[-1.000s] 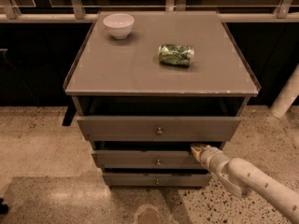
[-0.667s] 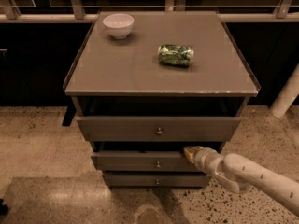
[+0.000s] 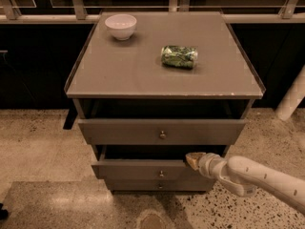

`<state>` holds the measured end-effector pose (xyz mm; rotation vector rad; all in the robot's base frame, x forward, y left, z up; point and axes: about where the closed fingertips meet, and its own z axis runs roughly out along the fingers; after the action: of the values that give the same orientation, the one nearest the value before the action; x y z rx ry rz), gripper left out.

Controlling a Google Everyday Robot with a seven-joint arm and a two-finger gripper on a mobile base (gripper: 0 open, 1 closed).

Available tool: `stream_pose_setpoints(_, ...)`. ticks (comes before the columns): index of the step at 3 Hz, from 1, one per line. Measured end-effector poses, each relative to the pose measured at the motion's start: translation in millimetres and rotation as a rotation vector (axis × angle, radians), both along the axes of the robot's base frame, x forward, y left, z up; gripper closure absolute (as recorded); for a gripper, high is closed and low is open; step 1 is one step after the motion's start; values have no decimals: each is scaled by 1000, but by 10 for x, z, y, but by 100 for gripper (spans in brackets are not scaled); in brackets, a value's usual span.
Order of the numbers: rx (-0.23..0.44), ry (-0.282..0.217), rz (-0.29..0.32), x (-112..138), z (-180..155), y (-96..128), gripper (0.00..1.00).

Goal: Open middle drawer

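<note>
The white robot arm [image 3: 257, 175] reaches in from the lower right, and its tan-tipped tool [image 3: 194, 160] sits at the top edge of the grey, flat-fronted middle drawer [image 3: 138, 170], just right of that drawer's small round brass knob [image 3: 161, 174]. The tool is shut; whether it is clamped on the edge, I cannot tell. The middle drawer lies between the taller grey top drawer [image 3: 119, 131], which juts out above it, and the narrow grey bottom drawer [image 3: 133, 185]. It stands slightly forward, with a dark gap showing behind its front.

The step in hand appears to be the pull itself, begun but far from finished. The next move likely calls for a straight draw toward the camera, level with the runners, so the tool does not slip off the edge.

On the grey cabinet surface [image 3: 143, 75] rest a white ceramic bowl [image 3: 120, 26] and a green can [image 3: 179, 56], well apart.
</note>
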<state>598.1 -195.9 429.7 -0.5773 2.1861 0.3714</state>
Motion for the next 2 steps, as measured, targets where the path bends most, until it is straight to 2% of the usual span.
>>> stream_pose_setpoints(1, -46, 8, -6, 117, 38, -111, 100)
stream_pose_setpoints(2, -50, 5, -7, 139, 50, -112, 100)
